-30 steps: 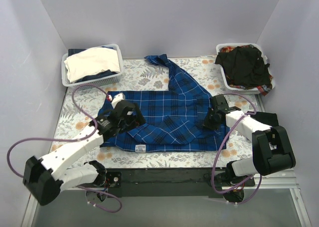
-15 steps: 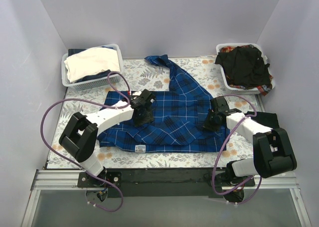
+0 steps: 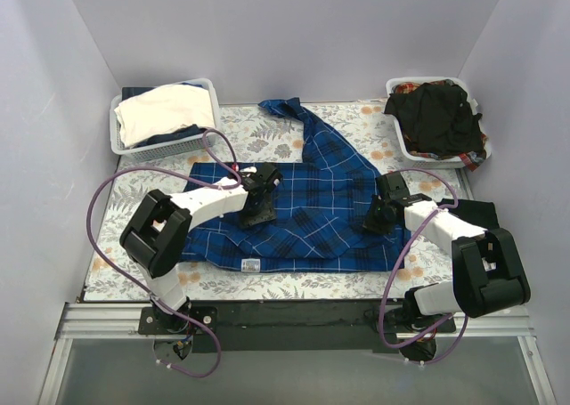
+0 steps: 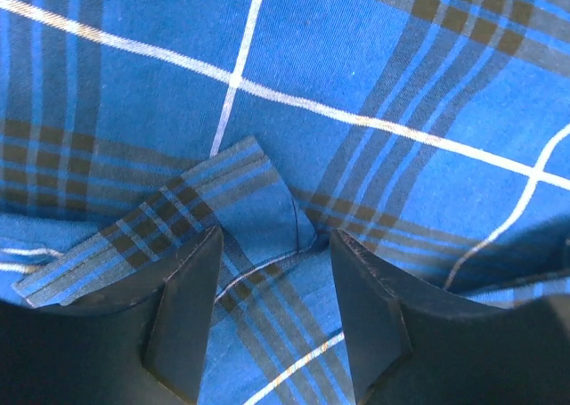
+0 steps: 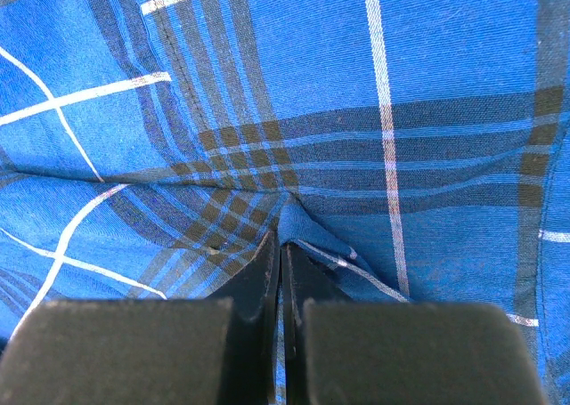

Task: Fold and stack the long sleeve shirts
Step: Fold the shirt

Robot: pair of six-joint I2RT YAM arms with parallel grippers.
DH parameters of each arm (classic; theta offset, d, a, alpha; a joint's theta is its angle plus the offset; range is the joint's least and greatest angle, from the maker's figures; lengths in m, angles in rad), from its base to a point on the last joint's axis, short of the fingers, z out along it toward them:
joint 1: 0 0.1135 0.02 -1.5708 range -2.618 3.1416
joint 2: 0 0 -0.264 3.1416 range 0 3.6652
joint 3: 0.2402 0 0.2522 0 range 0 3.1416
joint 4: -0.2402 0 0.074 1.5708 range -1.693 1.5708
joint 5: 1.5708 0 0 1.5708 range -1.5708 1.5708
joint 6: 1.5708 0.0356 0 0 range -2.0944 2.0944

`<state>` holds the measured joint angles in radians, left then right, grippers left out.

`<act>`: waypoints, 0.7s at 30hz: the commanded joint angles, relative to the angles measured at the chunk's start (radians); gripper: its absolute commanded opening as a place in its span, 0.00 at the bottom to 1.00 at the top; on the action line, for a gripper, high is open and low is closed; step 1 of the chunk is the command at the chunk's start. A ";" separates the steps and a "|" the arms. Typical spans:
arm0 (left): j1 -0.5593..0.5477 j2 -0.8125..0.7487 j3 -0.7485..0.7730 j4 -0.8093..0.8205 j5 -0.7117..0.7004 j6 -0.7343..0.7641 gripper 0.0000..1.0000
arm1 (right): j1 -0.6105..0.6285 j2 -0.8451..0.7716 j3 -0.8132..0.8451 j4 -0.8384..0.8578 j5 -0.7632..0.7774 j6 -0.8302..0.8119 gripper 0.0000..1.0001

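A royal-blue plaid long sleeve shirt (image 3: 312,200) lies spread on the floral table, one sleeve trailing toward the back (image 3: 285,109) and a small white label (image 3: 251,264) at its near edge. My left gripper (image 3: 255,214) points down onto its left half. In the left wrist view its jaws (image 4: 274,236) stand apart over flat cloth, with a folded plaid flap (image 4: 223,196) just beyond the tips. My right gripper (image 3: 374,222) is shut on a pinched fold of the plaid shirt (image 5: 307,231) at the right edge. A black shirt (image 3: 436,116) is heaped in the right basket.
A white lattice basket (image 3: 119,143) at the back left holds cream and dark cloth. Another white basket (image 3: 397,86) stands at the back right. Dark cloth (image 3: 481,213) lies by the right arm. Purple cables loop beside both arms.
My left arm has come down over the shirt's left middle, and its jaws have narrowed. The right gripper has kept its hold in place.
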<state>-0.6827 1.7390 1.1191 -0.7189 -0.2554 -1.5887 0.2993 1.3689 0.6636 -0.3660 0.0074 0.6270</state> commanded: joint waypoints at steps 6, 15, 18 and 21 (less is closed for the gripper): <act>0.005 0.015 -0.025 0.003 -0.050 0.012 0.06 | -0.002 0.002 0.010 -0.019 -0.001 -0.015 0.01; 0.005 -0.140 0.011 -0.117 -0.091 -0.014 0.00 | -0.002 0.002 0.018 -0.031 0.009 -0.012 0.01; 0.005 -0.208 0.076 -0.169 -0.130 -0.013 0.00 | -0.002 -0.005 0.025 -0.037 0.025 -0.009 0.01; 0.005 -0.266 0.129 -0.191 -0.185 0.016 0.00 | -0.003 -0.017 0.037 -0.048 0.043 -0.004 0.01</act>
<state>-0.6827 1.5982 1.1500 -0.8539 -0.3347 -1.5921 0.2993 1.3689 0.6651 -0.3687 0.0109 0.6250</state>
